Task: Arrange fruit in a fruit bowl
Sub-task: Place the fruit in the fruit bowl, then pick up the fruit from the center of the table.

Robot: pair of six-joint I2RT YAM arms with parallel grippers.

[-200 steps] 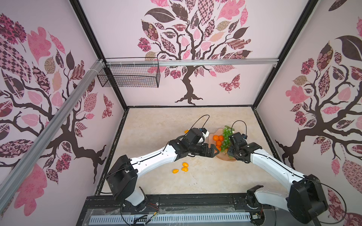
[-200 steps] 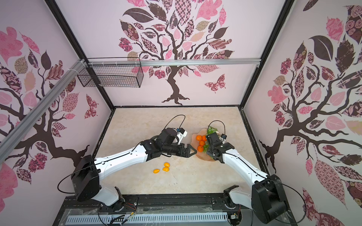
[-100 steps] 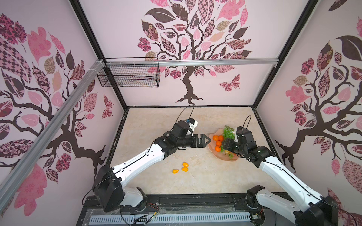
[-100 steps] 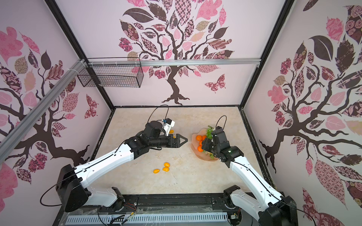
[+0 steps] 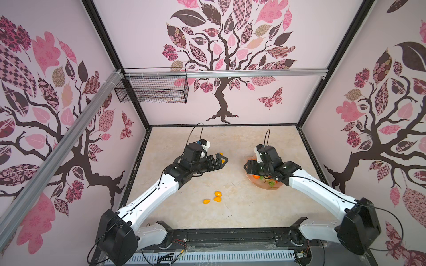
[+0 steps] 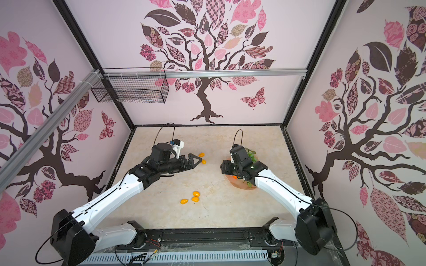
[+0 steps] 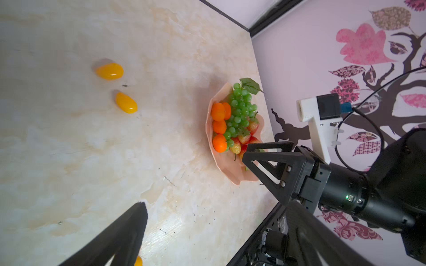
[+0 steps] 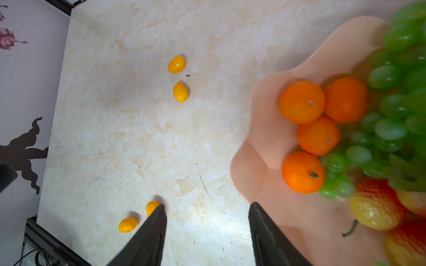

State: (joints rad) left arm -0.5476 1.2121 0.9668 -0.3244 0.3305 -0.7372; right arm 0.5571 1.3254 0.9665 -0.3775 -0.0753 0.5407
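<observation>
The fruit bowl (image 7: 230, 171) sits on the right side of the table (image 5: 242, 214), close to the right wall. It already carries the green grape bunch (image 7: 241, 110), four tangerines (image 8: 302, 102) lined along its table-side edge, and strawberries (image 8: 374, 208) at one end. Five small yellow ovals are not yet in. Three are clustered near the front (image 5: 214, 198), and two lie further back (image 6: 201, 154), well apart from the bowl.

My right end effector (image 8: 206, 205) hangs at the bowl's table-side rim. Its fingers are spread with nothing between them, and it faces out over the bare table toward the loose ovals. I judge it is finished at the bowl and lined up to fetch. My left end effector (image 5: 223, 159) hovers just beside the back pair. In its wrist view the fingers stand well apart and empty, so I read it as drawing back to clear the way.

A second ago the two end effectors were nearly nose to nose at the bowl's rim. Since then the left has drawn away toward the middle of the table, and the right has pulled off the fruit pile toward the rim. The bowl and the front three ovals lie where they were.
</observation>
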